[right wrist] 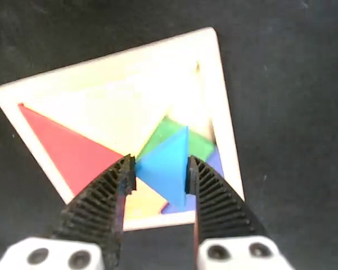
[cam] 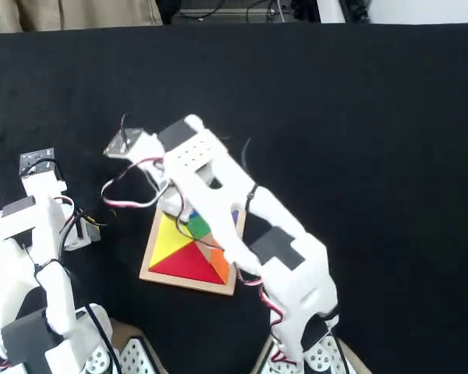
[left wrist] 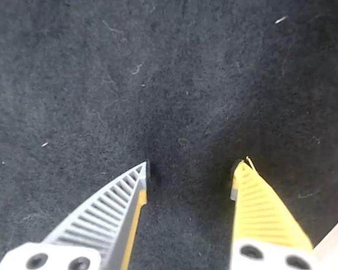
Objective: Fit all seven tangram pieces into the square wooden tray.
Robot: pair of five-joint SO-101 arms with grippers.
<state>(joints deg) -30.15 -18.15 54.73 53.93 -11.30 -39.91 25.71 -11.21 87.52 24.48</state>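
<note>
The square wooden tray [cam: 183, 282] lies on the black cloth in front of the two arm bases. In it are a red triangle [right wrist: 67, 152], a pale yellow triangle [right wrist: 118, 107], a green piece [right wrist: 169, 135], an orange piece [right wrist: 143, 205] and a violet piece [right wrist: 217, 160]. My right gripper [right wrist: 160, 166] hangs over the tray's green and violet corner, shut on a blue triangle [right wrist: 166, 174] held flat between its fingers. My left gripper [left wrist: 191, 169] is open above bare cloth, left of the tray, with nothing between its fingers.
The right arm [cam: 218, 187] stretches over the tray and hides its far side in the high view. The left arm [cam: 31, 226] stands to the tray's left. Black cloth [cam: 359, 117] covers the table all around.
</note>
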